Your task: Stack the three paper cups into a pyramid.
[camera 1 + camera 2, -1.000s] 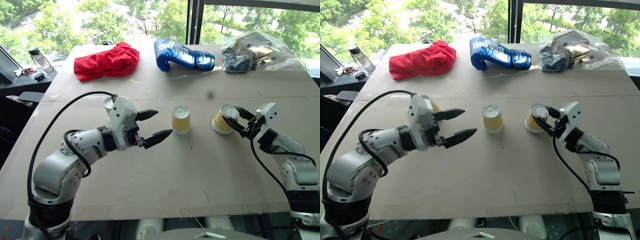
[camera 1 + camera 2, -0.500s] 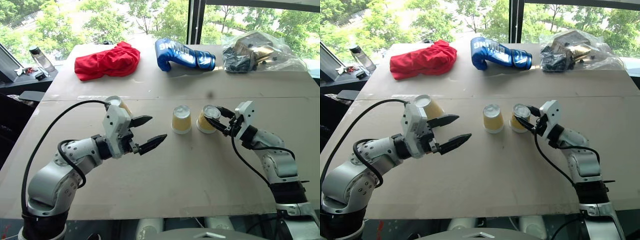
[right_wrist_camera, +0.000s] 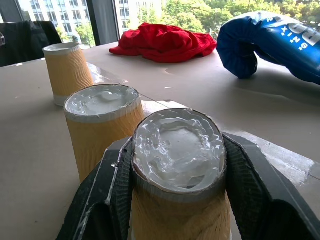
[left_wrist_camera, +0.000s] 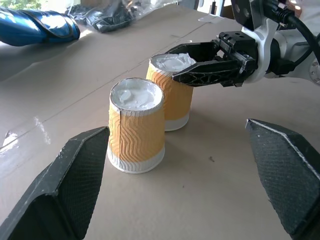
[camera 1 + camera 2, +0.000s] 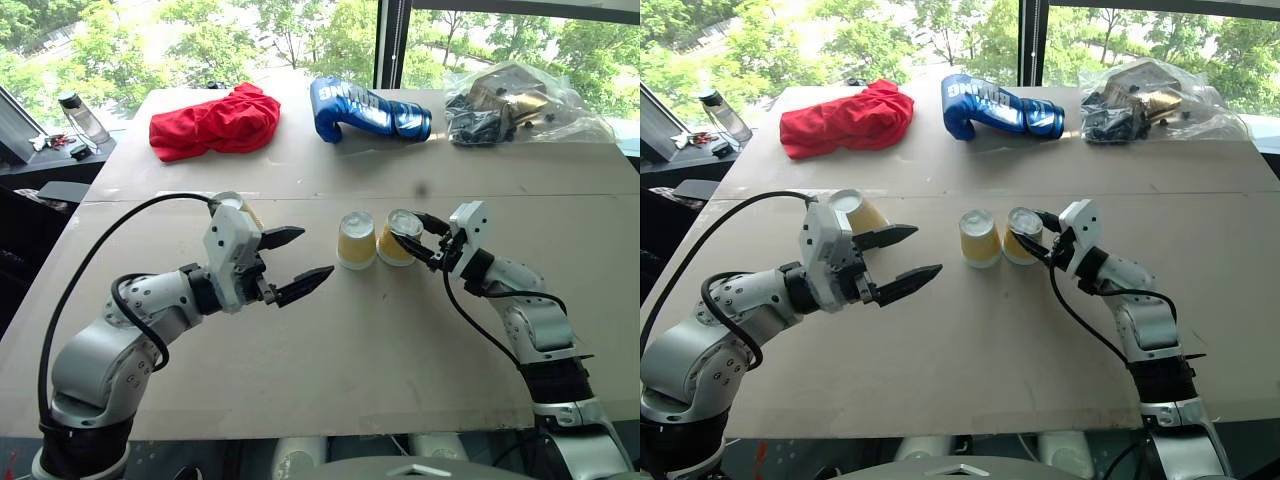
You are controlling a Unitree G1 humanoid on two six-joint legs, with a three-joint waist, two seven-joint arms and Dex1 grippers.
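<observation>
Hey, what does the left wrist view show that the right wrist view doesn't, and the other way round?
Only the left wrist view shows the clear plastic bag of dark items and the open left gripper. Only the right wrist view shows the red cloth and the third cup standing apart. Both show the right gripper shut on one cup, the middle cup close beside it, and the blue glove.
</observation>
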